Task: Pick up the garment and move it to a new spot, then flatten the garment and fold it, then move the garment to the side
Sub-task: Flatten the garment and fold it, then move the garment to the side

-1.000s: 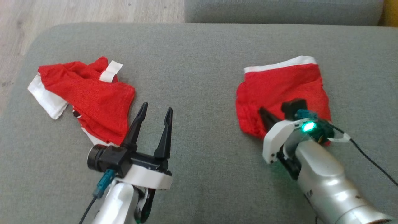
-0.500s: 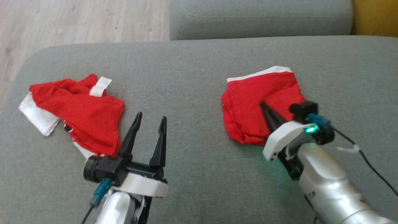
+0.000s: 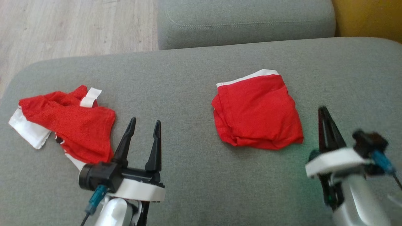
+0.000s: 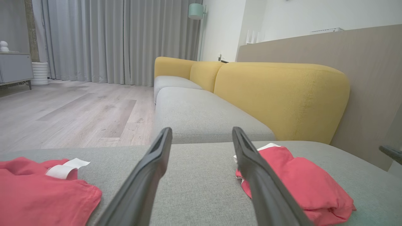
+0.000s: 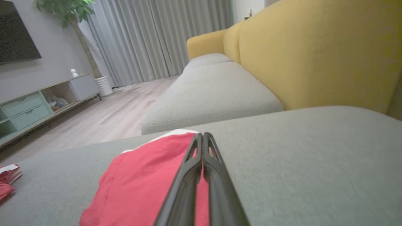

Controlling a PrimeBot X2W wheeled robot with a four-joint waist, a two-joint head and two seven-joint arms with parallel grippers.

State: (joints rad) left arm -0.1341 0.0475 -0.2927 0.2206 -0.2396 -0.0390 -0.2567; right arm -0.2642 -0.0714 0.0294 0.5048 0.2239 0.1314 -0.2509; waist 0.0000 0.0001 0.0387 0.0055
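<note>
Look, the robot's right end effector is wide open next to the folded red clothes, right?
Not quite. The right end effector is shut, fingers pressed together, as the right wrist view shows. It does sit next to the folded red garment, holding nothing.

The grey cushion bears a folded red garment and, well apart, crumpled red cloth.

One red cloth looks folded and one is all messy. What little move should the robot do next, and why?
Probably open the right gripper and ease it to its left, toward the folded garment. Its jaws are shut and that garment lies neat just beside it, ready to be moved to the side, while the crumpled garment lies bunched by the open left gripper.
</note>
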